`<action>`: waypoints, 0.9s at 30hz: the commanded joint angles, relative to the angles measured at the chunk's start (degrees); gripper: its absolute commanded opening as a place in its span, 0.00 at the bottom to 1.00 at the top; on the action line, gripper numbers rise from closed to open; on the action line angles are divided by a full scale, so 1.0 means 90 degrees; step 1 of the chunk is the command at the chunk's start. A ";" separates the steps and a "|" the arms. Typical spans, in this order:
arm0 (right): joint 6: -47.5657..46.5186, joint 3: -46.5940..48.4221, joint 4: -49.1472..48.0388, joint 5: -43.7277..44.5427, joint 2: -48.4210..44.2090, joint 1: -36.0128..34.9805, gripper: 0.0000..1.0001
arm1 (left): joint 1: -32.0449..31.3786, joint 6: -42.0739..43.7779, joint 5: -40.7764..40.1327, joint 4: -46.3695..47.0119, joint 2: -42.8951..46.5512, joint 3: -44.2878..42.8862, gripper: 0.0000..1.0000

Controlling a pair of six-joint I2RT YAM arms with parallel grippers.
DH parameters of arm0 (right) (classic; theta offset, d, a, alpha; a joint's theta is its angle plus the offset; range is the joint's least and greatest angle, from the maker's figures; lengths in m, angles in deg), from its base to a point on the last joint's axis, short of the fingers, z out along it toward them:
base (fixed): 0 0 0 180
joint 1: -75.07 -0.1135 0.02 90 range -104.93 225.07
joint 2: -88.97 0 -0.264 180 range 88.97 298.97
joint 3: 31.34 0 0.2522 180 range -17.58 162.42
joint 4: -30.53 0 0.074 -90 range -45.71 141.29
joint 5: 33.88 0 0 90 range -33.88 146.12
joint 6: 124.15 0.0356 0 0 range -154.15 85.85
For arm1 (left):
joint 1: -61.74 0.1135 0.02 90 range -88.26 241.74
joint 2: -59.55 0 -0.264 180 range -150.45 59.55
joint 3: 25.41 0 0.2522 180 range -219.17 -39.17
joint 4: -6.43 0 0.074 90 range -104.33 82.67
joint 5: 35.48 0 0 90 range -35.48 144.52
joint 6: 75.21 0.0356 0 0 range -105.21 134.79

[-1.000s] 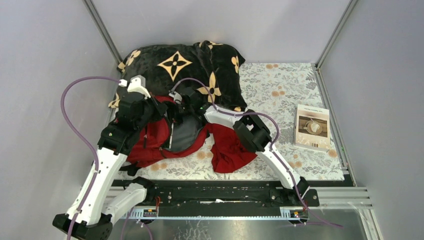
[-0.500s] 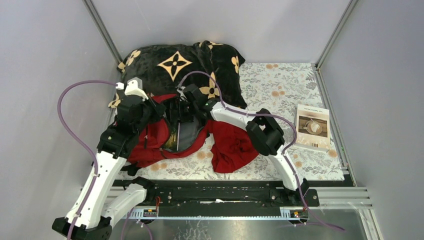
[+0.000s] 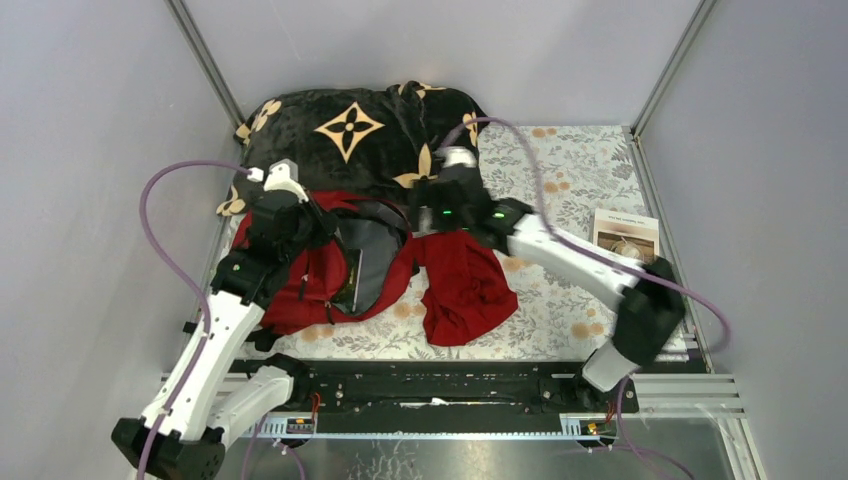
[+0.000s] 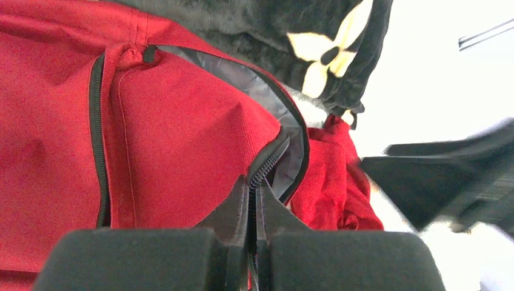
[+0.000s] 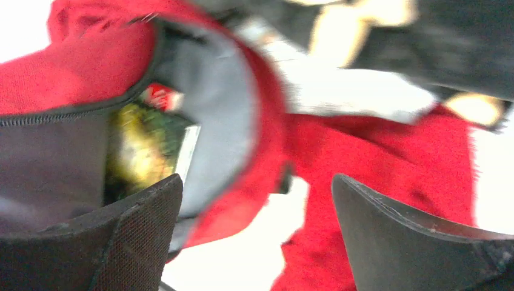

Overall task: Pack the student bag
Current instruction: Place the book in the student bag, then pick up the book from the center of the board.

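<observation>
The black plush blanket (image 3: 365, 130) covers the far left of the flowered table cover (image 3: 560, 170), and it is outside the bag. In front of it, touching its near edge, the student bag (image 3: 305, 295) lies flat at the left side, with its main zipper open and the grey lining showing. Just right of the bag lies a dark-red cloth (image 3: 465, 285), crumpled and not packed. A pale book (image 3: 628, 238) lies near the right edge, well apart from the bag and partly behind the right arm. Inside the mouth of the bag there is one dark book (image 3: 349, 280). So I judge that the packing is begun but far from finished: the cloth, the pale book and perhaps the blanket are left, and then the zipper must be closed. The left gripper (image 4: 253, 197) is pinched together on the zipper edge of the bag and holds the mouth open. The right gripper (image 5: 256, 182) has its jaws wide apart and holds nothing, just beside the opening.
</observation>
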 commanded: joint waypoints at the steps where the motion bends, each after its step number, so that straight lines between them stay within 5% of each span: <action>1: -0.0233 -0.1765 -0.0158 0.1738 -0.2224 0.1356 1.00 | -0.0171 0.0097 0.0347 0.0879 -0.0306 0.0400 0.00; 4: -0.0299 -0.2618 0.0332 0.2057 -0.2967 0.2586 1.00 | -0.1010 0.0136 0.0043 0.1062 -0.0898 0.0263 0.04; 6: -0.0332 -0.2956 0.0687 0.2252 -0.3174 0.3275 1.00 | -0.1861 0.0203 -0.0555 0.1066 -0.1494 -0.0076 0.38; 8: -0.0213 -0.3252 0.0894 0.2578 -0.3293 0.3807 1.00 | -0.2591 0.0370 -0.1014 0.1019 -0.2292 -0.0646 0.88; 9: -0.0127 -0.3436 0.0826 0.2685 -0.3366 0.4060 1.00 | -0.2857 0.0496 -0.1072 0.0998 -0.2593 -0.0959 0.97; 15: 0.0404 -0.3668 0.0754 0.3340 -0.3063 0.5276 1.00 | -0.3871 0.0589 -0.0166 0.1317 -0.4024 -0.2297 0.99; 23: 0.0677 -0.3233 0.0241 0.3892 -0.2350 0.6428 1.00 | -0.4241 0.0671 0.0877 0.1586 -0.4875 -0.2535 0.99; 27: 0.0281 -0.3043 -0.0335 0.2837 -0.1805 0.7339 1.00 | -0.4238 0.0917 0.0929 0.1566 -0.4700 -0.2456 0.99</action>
